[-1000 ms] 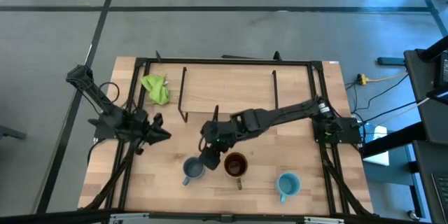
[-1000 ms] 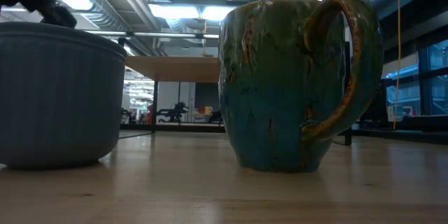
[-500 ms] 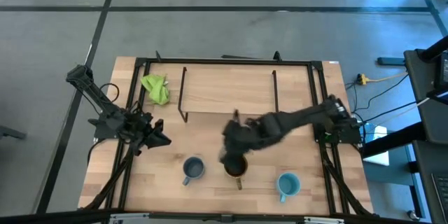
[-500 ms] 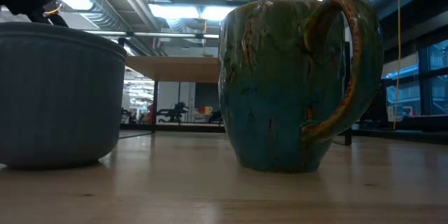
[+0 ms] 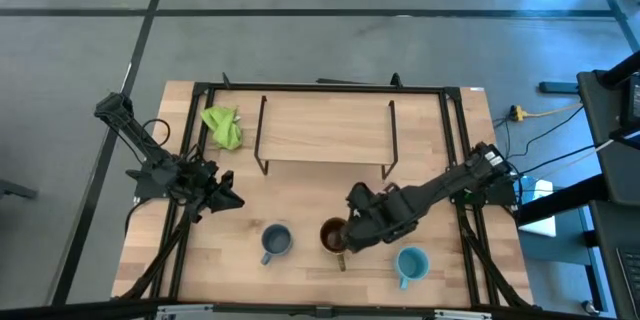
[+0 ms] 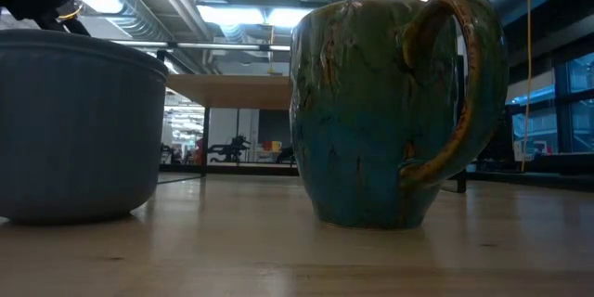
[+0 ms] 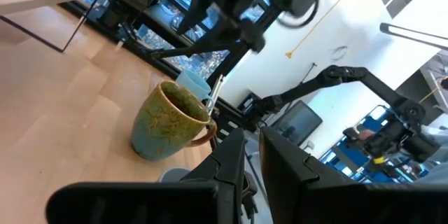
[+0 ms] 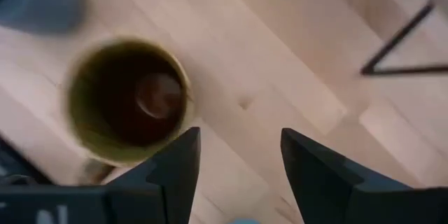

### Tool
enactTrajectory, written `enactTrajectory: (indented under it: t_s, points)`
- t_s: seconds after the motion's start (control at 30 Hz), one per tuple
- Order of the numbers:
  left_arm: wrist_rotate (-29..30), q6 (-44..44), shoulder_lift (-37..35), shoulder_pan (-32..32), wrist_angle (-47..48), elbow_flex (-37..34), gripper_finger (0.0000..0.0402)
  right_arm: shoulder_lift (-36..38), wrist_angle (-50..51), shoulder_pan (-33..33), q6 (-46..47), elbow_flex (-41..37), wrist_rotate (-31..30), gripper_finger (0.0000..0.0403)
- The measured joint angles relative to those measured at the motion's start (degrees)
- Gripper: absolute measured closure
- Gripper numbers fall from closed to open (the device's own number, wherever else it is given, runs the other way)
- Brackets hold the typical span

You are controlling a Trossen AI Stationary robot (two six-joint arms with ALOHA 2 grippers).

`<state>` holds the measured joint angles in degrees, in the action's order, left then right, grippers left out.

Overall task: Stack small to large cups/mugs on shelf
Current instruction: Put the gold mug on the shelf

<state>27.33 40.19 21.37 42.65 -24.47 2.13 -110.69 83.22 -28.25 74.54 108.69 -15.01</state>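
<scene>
Three mugs sit along the table's front edge, none on the shelf (image 5: 325,130): grey mug (image 5: 275,240), brown mug (image 5: 336,235), blue mug (image 5: 410,262). Left gripper (image 5: 228,195) waits, fingers seemingly together. Right gripper (image 5: 352,242), fingers spread, has swung rightward from the grey mug to just beside the brown; dropping off-centre could tip it.

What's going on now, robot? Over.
Right gripper open beside the brown mug, holding nothing. Left gripper waits at the table's left. All three mugs on the table; shelf bare. Nothing in the way.
</scene>
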Motion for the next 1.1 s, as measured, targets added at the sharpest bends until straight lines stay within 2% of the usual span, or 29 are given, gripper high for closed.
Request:
enactTrajectory:
  t_s: [0.07, 0.17, 0.3, 0.57, 0.77, 1.1]
  points:
    - [0.0, 0.0, 0.0, 0.0, 0.0, 0.0, 0.036, 0.1, -1.6, -0.1, 1.7, -1.5, 1.4, 0.0202]
    - [0.0, 0.0, 0.0, 0.0, 0.0, 0.0, 0.036, 0.1, -9.9, 0.0, 3.1, -4.6, 3.0, 0.0202]
    - [0.0, 0.1, 0.0, 0.0, 0.0, 0.0, 0.036, 0.1, -15.3, 0.3, 5.7, -7.6, 3.0, 0.0202]
    - [0.0, 0.1, 0.0, 0.0, 0.0, 0.0, 0.036, 0.1, -16.8, 0.3, 8.2, -12.3, 3.3, 0.0202]
    - [0.0, 0.1, 0.0, 0.0, 0.0, 0.0, 0.036, 0.1, -24.9, 0.6, 9.1, -14.2, 3.4, 0.0202]
    - [0.0, 0.1, 0.0, 0.0, 0.1, 0.0, 0.036, -1.1, -23.1, 1.2, 9.2, -14.4, 2.6, 0.0202]
